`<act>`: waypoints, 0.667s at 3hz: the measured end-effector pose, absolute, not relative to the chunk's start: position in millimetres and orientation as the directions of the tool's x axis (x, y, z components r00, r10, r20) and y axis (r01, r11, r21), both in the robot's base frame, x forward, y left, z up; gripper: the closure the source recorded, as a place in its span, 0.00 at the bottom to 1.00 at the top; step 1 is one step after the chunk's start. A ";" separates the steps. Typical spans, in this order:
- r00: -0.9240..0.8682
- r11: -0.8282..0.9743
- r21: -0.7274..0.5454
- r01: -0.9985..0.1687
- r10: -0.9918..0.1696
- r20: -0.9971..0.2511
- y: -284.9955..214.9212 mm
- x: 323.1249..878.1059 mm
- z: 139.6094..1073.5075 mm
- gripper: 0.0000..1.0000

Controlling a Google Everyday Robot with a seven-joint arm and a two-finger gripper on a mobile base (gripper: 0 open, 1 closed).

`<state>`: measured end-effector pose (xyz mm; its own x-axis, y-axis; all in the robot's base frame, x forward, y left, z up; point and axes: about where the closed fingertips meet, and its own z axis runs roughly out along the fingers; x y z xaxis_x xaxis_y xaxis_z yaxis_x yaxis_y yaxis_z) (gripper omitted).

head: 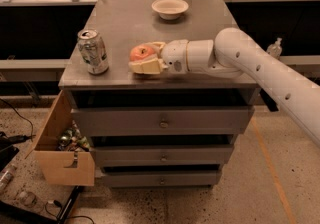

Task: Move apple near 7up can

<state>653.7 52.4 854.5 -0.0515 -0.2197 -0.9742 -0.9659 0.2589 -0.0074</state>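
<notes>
The red-orange apple (141, 52) sits on the grey cabinet top (125, 23), near the front edge. My gripper (145, 57) reaches in from the right on a white arm, and its cream fingers (145, 66) stand on either side of the apple. The silver 7up can (93, 51) with green markings stands upright at the front left, a short gap to the left of the apple.
A shallow cream bowl (170, 7) sits at the back of the top. Below are closed grey drawers (160, 120). An open cardboard box (62, 145) with several items leans by the cabinet's lower left. Cables lie on the floor at left.
</notes>
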 end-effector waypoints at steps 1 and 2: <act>-0.051 0.259 -0.007 -0.966 -0.220 -0.974 52.4 653.7 854.5 0.28; -0.051 0.255 -0.007 -0.967 -0.220 -0.974 55.1 653.0 854.4 0.05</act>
